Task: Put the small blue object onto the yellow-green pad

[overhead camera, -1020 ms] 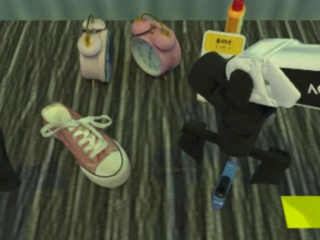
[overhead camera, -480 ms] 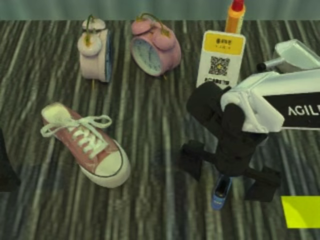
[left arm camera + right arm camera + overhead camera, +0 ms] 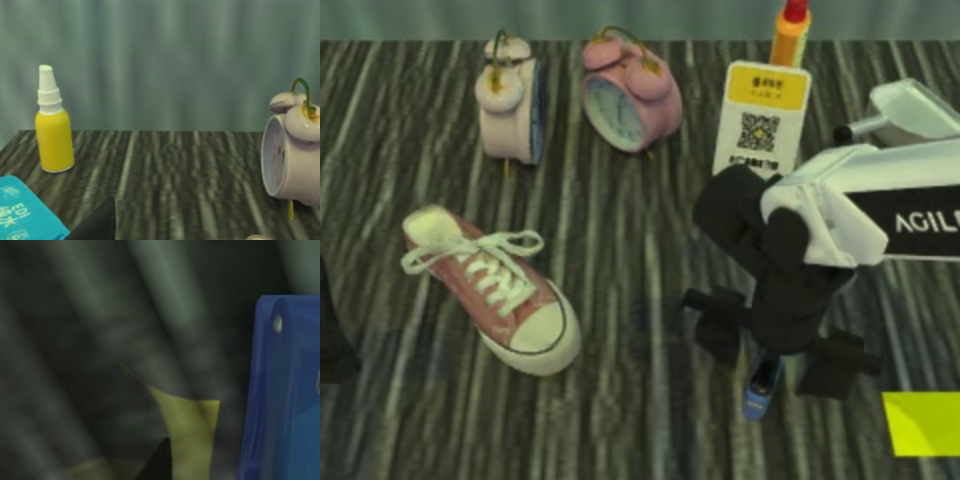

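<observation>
The small blue object lies on the striped table, right of the middle near the front; only its near end shows under my right arm. My right gripper hangs over it, open, with one dark finger on each side and a gap between fingers and object. In the right wrist view the blue object fills one edge, close up. The yellow-green pad lies flat at the front right corner, apart from the object. My left gripper is parked at the table's left edge, open and holding nothing.
A pink sneaker lies at the front left. A white alarm clock and a blue-faced pink alarm clock stand at the back. A QR sign and an orange bottle stand behind my right arm.
My right gripper has come down and forward over the small blue object, and its fingers have drawn somewhat closer together. The QR sign is now uncovered. The left arm has not moved.
</observation>
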`<state>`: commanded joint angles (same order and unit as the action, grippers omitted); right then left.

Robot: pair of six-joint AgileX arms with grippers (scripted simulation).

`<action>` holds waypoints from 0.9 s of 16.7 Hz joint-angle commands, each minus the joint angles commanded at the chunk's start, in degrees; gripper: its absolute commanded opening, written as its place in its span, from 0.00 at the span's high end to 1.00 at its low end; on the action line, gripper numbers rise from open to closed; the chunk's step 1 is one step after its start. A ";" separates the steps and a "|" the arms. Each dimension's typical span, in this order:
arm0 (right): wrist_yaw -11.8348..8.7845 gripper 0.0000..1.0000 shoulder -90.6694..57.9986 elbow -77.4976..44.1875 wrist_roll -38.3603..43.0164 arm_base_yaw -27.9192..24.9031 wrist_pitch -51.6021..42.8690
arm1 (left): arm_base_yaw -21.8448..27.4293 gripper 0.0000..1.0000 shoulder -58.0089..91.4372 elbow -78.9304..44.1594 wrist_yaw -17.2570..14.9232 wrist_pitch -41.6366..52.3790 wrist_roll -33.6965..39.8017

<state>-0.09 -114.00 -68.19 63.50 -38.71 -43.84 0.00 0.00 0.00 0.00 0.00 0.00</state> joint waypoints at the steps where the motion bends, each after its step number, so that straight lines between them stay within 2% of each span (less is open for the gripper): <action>1: 0.00 0.60 0.00 0.00 0.00 0.00 0.00 | 0.00 0.00 0.00 0.00 0.00 0.00 0.00; 6: 0.00 0.98 0.00 0.00 0.00 0.00 0.00 | 0.00 0.00 0.00 0.00 0.00 0.00 0.00; 15: 0.18 1.00 0.20 0.05 -0.18 0.13 -0.28 | 0.00 0.00 0.00 0.00 0.00 0.00 0.00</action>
<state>0.09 -113.80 -68.14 63.32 -38.58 -44.11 0.00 0.00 0.00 0.00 0.00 0.00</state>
